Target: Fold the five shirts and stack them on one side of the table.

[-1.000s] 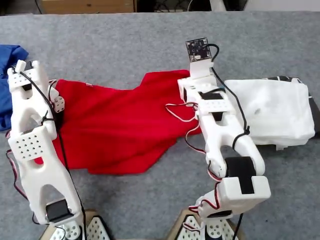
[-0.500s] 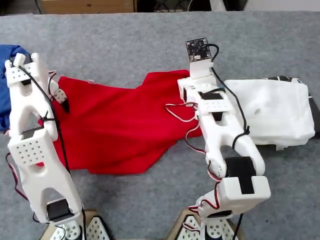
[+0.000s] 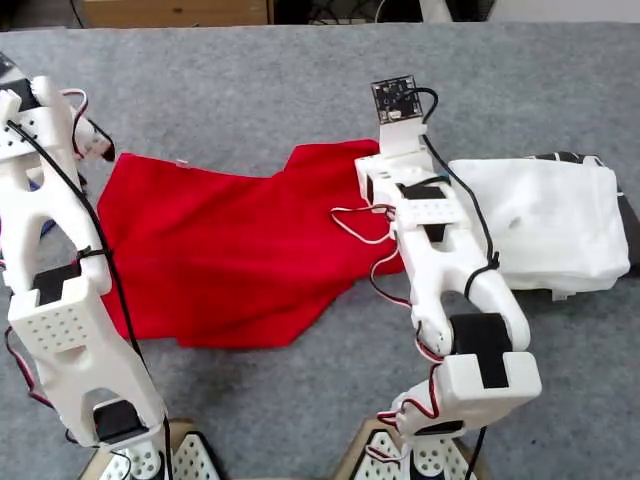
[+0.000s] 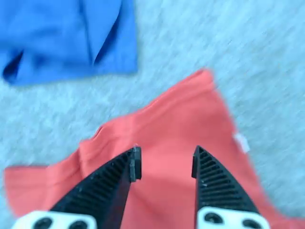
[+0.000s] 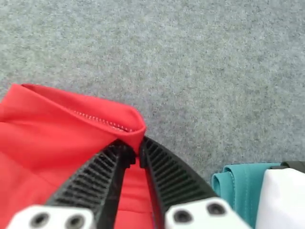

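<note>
On the grey table (image 3: 250,90) the red shirt (image 3: 230,260) is lying spread out in the middle. The right gripper (image 5: 136,152) is pinching a folded edge of it, with the jaws closed tight on the cloth. The left gripper (image 4: 164,164) is hanging over the shirt's far left corner with jaws apart, holding nothing. The blue shirt (image 4: 62,33) is lying near that corner, and the white shirt (image 3: 540,225) is resting folded on the right side, with a teal shirt (image 5: 238,183) at its edge

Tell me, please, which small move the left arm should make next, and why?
Probably lower the left arm so its open jaws straddle the red shirt's edge, then close. The right arm's jaws pinch the shirt's other side, while the left jaws hang open above the cloth, holding nothing.
</note>
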